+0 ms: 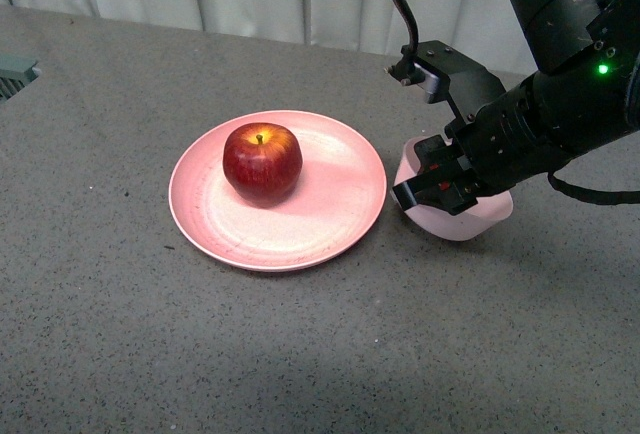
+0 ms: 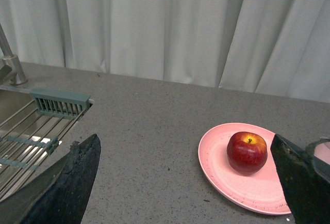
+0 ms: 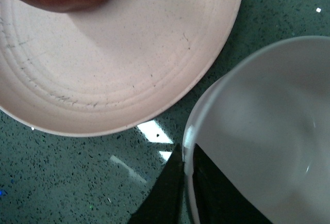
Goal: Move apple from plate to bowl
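The apple (image 1: 262, 161) sits on the plate (image 1: 330, 214), a bit toward the plate's far-left part. The plate is near the middle of the worktop (image 1: 120, 334). The bowl (image 1: 470, 222) is just beside the plate, on the side nearer the right edge, and it has nothing in it.

The right fingers (image 3: 216, 193) pinch the bowl's rim, one inside and one outside. The left fingers (image 2: 72, 182) are spread wide and hold nothing. They are well away from the apple.

What could go wrong? The bowl is held by only one edge, so a pull or lift could tip it or knock it into the plate. The apple is round and shiny, so it could roll or slip when grabbed. The bowl is small, so a drop that is a little off could bounce the apple out.
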Controlling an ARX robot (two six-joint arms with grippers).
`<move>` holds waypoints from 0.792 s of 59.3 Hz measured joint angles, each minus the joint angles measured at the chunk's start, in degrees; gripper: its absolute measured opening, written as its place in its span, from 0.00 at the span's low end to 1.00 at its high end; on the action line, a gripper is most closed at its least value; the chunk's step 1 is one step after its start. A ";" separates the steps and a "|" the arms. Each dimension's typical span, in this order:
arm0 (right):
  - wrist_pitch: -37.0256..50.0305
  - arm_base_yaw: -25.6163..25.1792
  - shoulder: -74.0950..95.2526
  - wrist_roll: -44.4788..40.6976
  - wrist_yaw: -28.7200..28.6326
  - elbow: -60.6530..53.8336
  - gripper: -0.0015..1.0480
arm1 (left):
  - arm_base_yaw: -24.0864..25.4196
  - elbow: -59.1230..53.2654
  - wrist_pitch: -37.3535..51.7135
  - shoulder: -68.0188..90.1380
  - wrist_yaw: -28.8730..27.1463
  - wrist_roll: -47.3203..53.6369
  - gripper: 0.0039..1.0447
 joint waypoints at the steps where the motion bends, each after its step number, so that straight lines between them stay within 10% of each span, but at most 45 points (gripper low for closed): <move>1: 0.33 0.00 0.00 0.07 -0.02 -0.04 0.13 | 0.00 0.00 0.00 0.00 0.00 0.00 0.94; 34: 24.63 -5.14 -15.82 10.73 2.56 -15.19 0.93 | 0.00 0.00 0.00 0.00 0.00 0.00 0.94; 45: 35.87 -8.57 -22.53 16.26 3.15 -22.49 0.91 | 0.00 0.00 0.02 0.00 0.00 0.00 0.94; 47: 45.16 -8.15 -22.16 15.67 11.39 -25.24 0.85 | 0.00 0.00 0.00 0.00 0.00 0.00 0.94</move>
